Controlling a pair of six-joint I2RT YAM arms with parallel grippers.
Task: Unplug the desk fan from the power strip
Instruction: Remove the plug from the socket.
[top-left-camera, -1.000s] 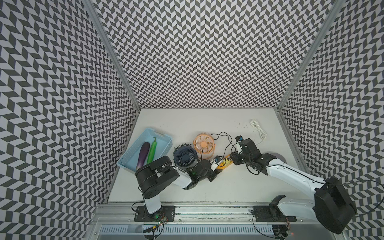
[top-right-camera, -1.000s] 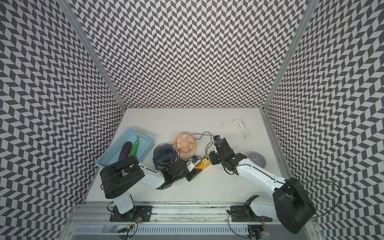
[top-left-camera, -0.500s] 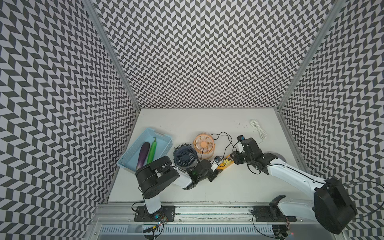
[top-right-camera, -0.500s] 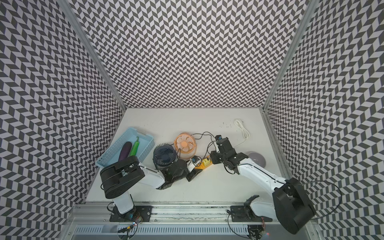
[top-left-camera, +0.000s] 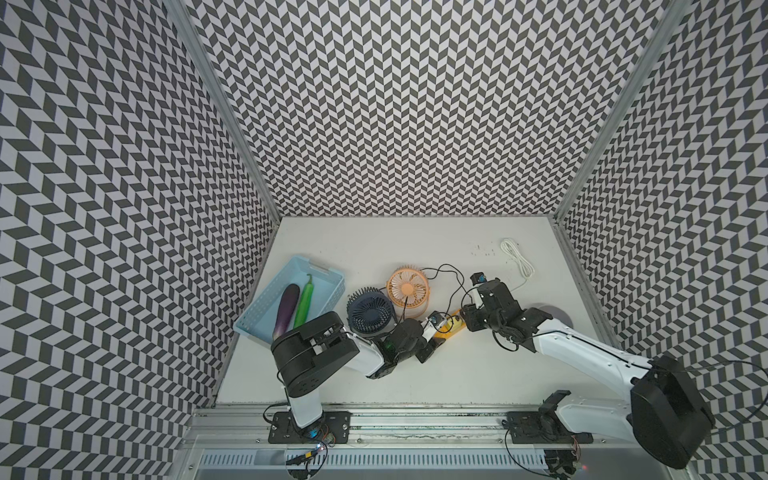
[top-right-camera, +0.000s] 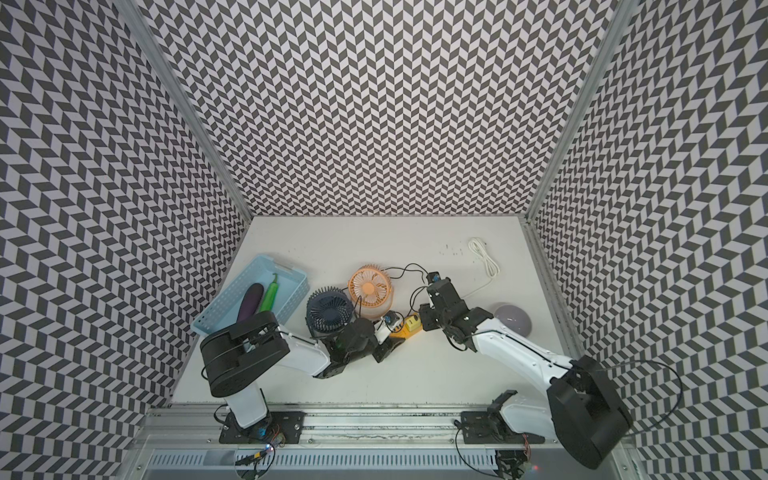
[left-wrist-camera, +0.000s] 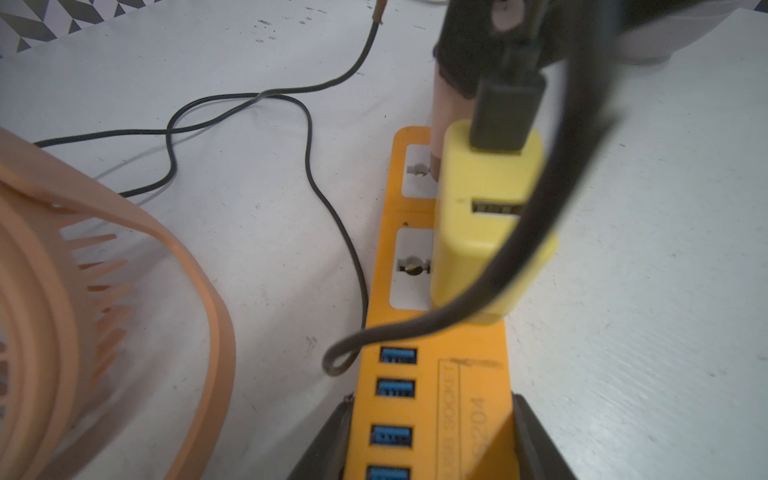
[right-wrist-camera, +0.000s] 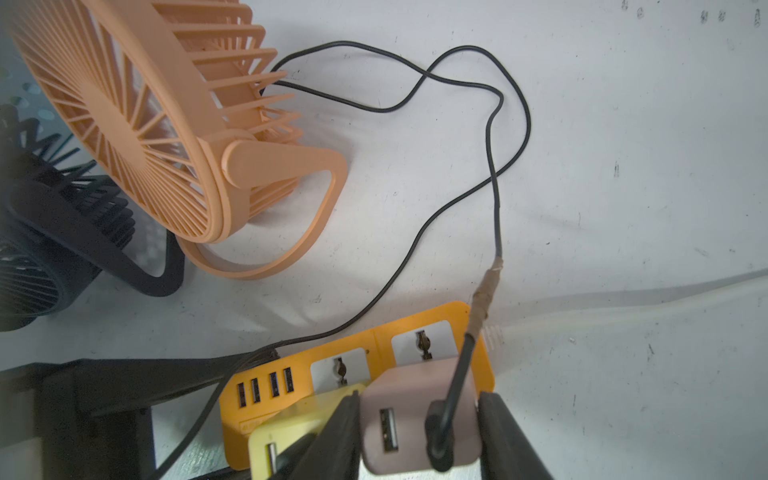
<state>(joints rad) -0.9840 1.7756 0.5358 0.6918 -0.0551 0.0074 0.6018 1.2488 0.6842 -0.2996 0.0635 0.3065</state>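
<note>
Right wrist view: the right hand (right-wrist-camera: 419, 419) is seen clamped on a pink adapter (right-wrist-camera: 411, 386), apparently seated in the orange power strip (right-wrist-camera: 376, 349). The strip lies on the counter (right-wrist-camera: 623, 166) beside the orange fan (right-wrist-camera: 137, 112) and is pinched at its USB end by the left hand (left-wrist-camera: 432, 440). If the pull is angled, the strip may be dragged loose, or the yellow adapter (right-wrist-camera: 291, 432) levered out. Raised lettering (left-wrist-camera: 451, 411) on the strip appears to read "USB SOCKET"; the rest is blurred.
</note>
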